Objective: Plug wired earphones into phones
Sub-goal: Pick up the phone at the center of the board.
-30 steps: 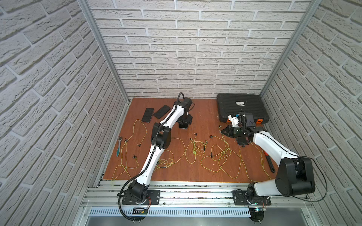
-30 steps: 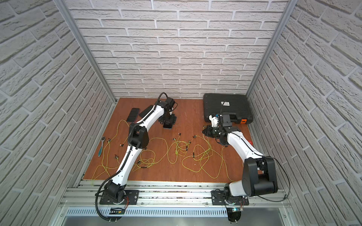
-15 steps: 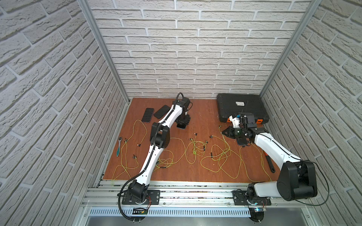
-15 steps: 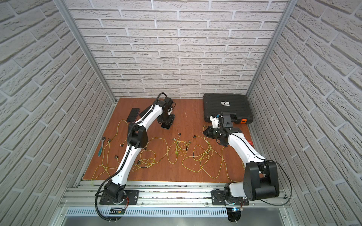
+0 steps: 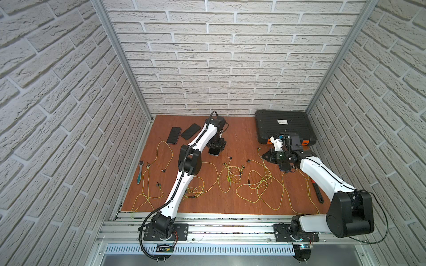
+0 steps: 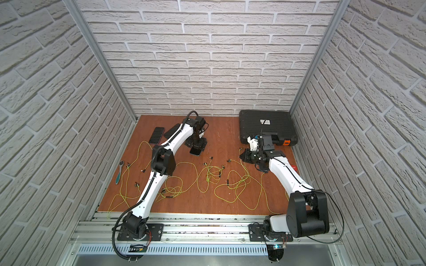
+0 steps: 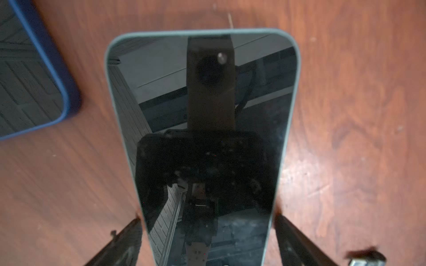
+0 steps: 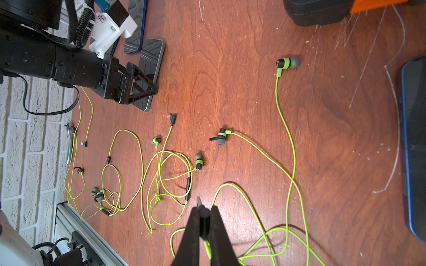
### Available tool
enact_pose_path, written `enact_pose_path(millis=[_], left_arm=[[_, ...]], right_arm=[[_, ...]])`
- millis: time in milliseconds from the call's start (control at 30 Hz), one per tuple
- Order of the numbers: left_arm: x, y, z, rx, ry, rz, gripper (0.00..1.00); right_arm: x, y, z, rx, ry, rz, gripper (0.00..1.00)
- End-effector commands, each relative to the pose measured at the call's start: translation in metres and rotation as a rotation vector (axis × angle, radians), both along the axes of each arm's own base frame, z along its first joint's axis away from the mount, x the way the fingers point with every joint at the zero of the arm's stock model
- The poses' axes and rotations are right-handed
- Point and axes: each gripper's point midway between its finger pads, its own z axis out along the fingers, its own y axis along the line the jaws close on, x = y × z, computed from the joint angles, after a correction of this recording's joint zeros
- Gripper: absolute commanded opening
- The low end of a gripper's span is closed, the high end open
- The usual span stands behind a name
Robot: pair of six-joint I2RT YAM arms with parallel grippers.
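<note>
Three phones lie at the back left: two side by side [image 5: 174, 135] [image 5: 190, 131], and a third [image 5: 214, 151] under my left gripper [image 5: 216, 145]. In the left wrist view this phone [image 7: 202, 103] lies between my open left gripper's [image 7: 207, 218] fingers [image 7: 129, 235], which stand close to its long edges. A neighbouring phone [image 7: 27, 80] lies beside it. My right gripper [image 8: 204, 208] is shut on a dark earphone plug [image 8: 204, 214], metal tip sticking out, green cord trailing behind. Another blue-edged phone [image 8: 415, 149] lies near it. Yellow-green earphones [image 5: 230, 175] sprawl across the board.
A ribbed black case [image 5: 284, 129] with orange latches fills the back right corner. A ratchet with a teal handle [image 5: 139, 172] lies by the left wall, and a long dark tool [image 5: 318, 191] by the right wall. Brick walls close three sides; a metal rail [image 5: 219, 221] runs along the front.
The right gripper has barely moved, still holding the plug. The left gripper stays over the same phone with little visible movement.
</note>
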Motion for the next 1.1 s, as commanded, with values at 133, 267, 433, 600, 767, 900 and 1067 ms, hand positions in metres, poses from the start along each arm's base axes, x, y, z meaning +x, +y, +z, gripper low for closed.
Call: enact_pose_path(millis=[133,267,433,600,767,900,1067], left_arm=[[-0.016,0.009,-0.074,0.019,0.146,0.023,0.80],[-0.016,0.007,-0.066,0.014,0.140,0.048,0.71],[-0.014,-0.011,-0.017,-0.047,0.043,0.107,0.63],[-0.007,-0.026,0.045,-0.167,-0.112,0.233,0.51],[-0.012,-0.034,0.101,-0.273,-0.200,0.346,0.47],[-0.022,-0.031,0.142,-0.379,-0.264,0.498,0.43],[-0.034,-0.019,0.185,-0.598,-0.316,0.782,0.26]], right_arm=[[-0.002,-0.002,0.004,-0.012,-0.025,0.002,0.06],[-0.002,0.000,0.005,-0.004,-0.024,0.007,0.06],[-0.017,0.009,0.000,0.021,0.012,0.085,0.06],[-0.030,0.017,0.005,0.029,-0.003,0.179,0.06],[-0.029,0.032,0.020,0.045,-0.078,0.267,0.06],[-0.024,0.050,0.034,0.023,-0.167,0.322,0.06],[-0.011,0.069,0.050,-0.006,-0.320,0.340,0.06]])
